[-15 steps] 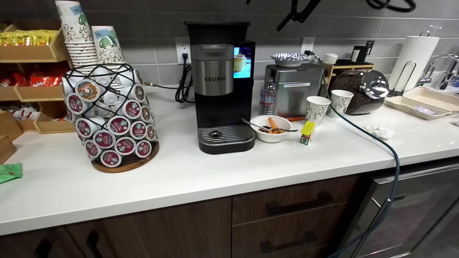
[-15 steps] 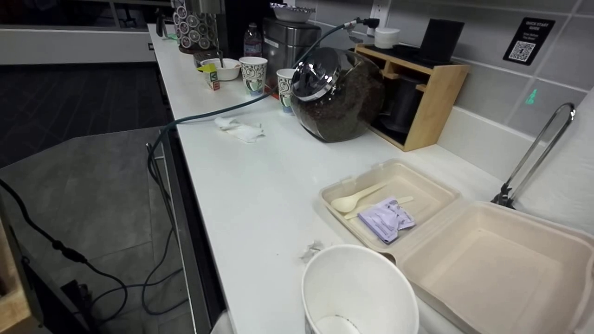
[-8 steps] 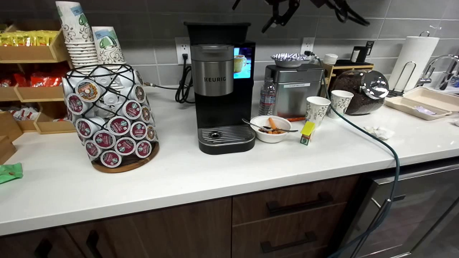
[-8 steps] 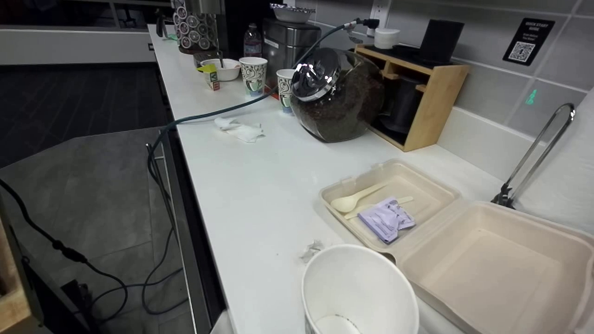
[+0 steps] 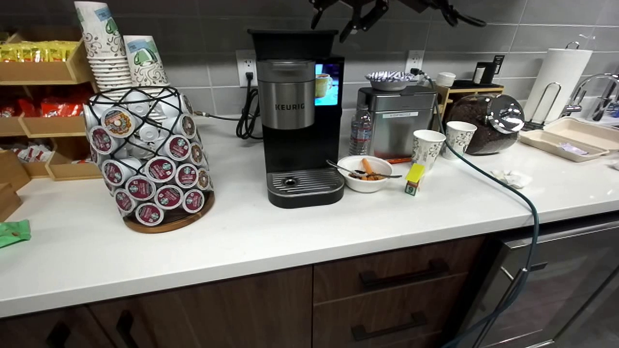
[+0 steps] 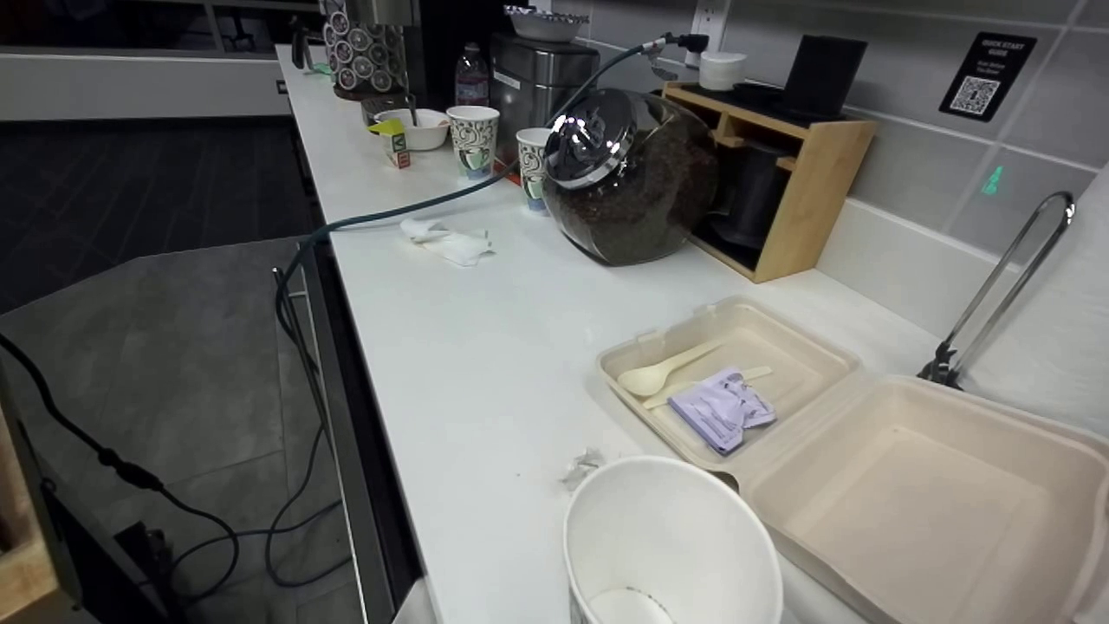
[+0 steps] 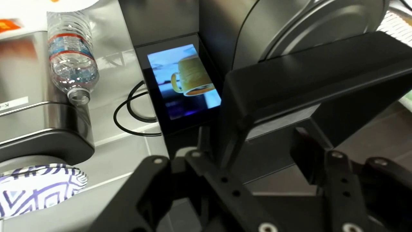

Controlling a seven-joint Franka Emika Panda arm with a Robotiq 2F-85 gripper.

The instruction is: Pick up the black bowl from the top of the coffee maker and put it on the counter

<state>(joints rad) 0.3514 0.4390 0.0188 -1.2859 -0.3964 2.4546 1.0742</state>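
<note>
The black bowl [image 5: 293,44] sits on top of the coffee maker [image 5: 290,106], a tall black machine with a silver-grey front. In the wrist view the bowl [image 7: 315,77] fills the right half; its contents cannot be seen. My gripper [image 5: 329,32] is partly open and empty at the bowl's right rim. In the wrist view the gripper [image 7: 252,131] has its fingers spread near the bowl's corner, one beside it; I cannot tell whether they touch. The white counter [image 5: 271,237] runs below. In an exterior view the coffee maker [image 6: 459,52] is cut off, and bowl and gripper are out of view.
A stainless-steel machine [image 5: 404,121] with a patterned bowl [image 5: 389,81] on top stands right of the coffee maker. A white bowl [image 5: 366,174], paper cups [image 5: 428,147] and a teal cable [image 5: 488,176] are on the counter. A coffee-pod rack [image 5: 150,159] stands left.
In an exterior view my gripper has moved left and down to the right rim of the black bowl. It is closing. The bowl and coffee maker have not moved.
</note>
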